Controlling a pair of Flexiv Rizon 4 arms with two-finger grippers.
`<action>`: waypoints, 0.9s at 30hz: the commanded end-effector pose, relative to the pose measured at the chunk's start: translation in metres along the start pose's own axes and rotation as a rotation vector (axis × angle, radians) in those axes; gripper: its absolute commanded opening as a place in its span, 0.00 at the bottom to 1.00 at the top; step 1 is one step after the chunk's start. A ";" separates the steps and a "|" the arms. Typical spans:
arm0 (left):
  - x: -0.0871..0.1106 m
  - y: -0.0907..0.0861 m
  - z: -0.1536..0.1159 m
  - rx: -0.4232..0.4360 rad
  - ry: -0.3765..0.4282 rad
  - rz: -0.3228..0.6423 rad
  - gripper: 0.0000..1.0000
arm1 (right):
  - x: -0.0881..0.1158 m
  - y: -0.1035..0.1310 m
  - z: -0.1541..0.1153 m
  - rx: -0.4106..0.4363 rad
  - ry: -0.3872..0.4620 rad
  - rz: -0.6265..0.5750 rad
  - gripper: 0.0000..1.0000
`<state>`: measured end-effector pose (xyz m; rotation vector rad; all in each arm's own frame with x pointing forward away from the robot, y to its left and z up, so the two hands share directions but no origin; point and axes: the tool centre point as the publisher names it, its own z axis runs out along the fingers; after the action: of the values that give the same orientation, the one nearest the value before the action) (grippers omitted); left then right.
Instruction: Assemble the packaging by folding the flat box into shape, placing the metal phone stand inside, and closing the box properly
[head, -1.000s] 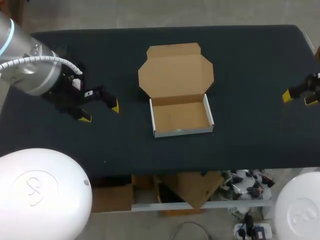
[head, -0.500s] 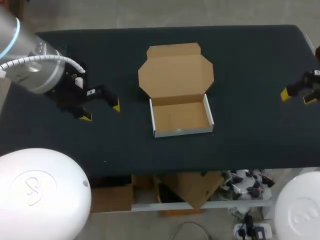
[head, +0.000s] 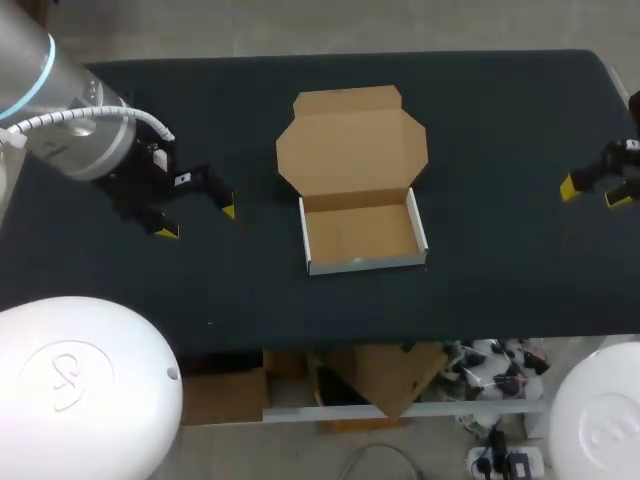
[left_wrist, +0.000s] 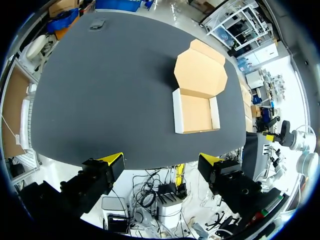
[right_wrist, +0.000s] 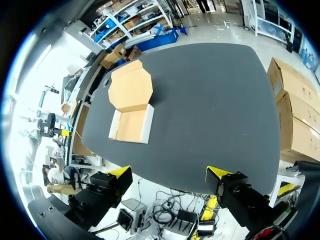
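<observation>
Box: the cardboard box (head: 360, 235) sits mid-desk, already folded into a tray. Its lid (head: 352, 145) lies flat, open toward the far edge of the desk (head: 500, 120).
Stand: I can see the metal phone stand at the desk's far left corner (so it is ready to go in).
Left hand: the left hand (head: 197, 220) hangs over the desk well to the left of the box, fingers apart and holding nothing.
Right hand: the right hand (head: 594, 193) is out at the desk's right edge, fingers also spread and empty.
Risk: the tray looks light and nothing pins it. A one-sided push on the lid could slide it across the cloth or spring a side wall flat. Closing it now would seal an empty box.
Change: over the last second the left arm has drawn slightly back toward the far left, and the right hand has barely moved. The box has not moved.
</observation>
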<state>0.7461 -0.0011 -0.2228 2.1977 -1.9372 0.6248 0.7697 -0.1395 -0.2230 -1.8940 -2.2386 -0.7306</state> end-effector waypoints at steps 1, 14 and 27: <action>-0.001 -0.020 0.018 -0.026 -0.022 -0.010 1.00 | 0.001 -0.001 -0.001 0.000 -0.001 0.000 1.00; -0.040 -0.068 0.059 -0.069 -0.107 -0.043 1.00 | 0.001 -0.001 -0.001 0.000 -0.001 0.000 1.00; -0.093 -0.122 0.093 -0.116 -0.152 -0.099 1.00 | 0.001 -0.001 -0.001 0.000 -0.001 0.000 1.00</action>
<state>0.8552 0.0659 -0.3120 2.3519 -1.8824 0.4031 0.7699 -0.1392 -0.2236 -1.8956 -2.2395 -0.7311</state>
